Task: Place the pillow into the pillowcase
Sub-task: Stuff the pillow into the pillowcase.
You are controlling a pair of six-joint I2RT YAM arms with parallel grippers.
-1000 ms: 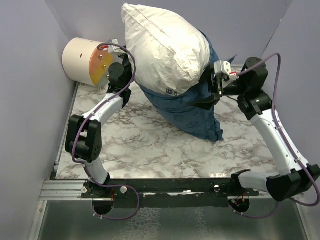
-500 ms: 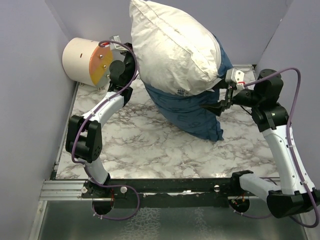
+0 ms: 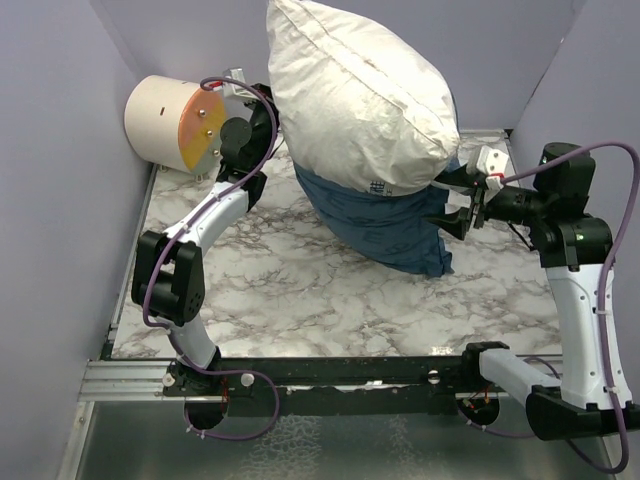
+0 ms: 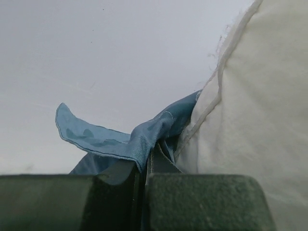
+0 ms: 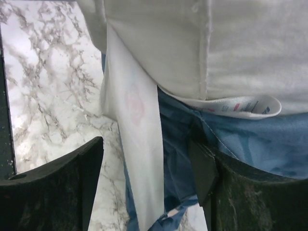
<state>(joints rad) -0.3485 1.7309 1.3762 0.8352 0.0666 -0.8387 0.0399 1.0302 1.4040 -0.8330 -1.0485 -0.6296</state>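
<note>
The marble-patterned table carries everything, its far edge meeting the lilac walls. The white pillow is the largest thing, propped high over the far middle of the table, its top corner cut off by the frame; its lower end sits inside the blue pillowcase, so how deep it reaches is hidden. The pillowcase hangs below it and its bottom corner rests on the marble right of centre; the printed pattern is hard to make out. A cream cylinder with an orange face lies at the far left corner against the wall. The left gripper is pressed together on a fold of the pillowcase hem just beside the pillow's seam. The right gripper has its fingers spread apart just beside the pillowcase's right side, and whether they touch the cloth cannot be told. A small printed label pokes out at the pillow's lower edge.
</note>
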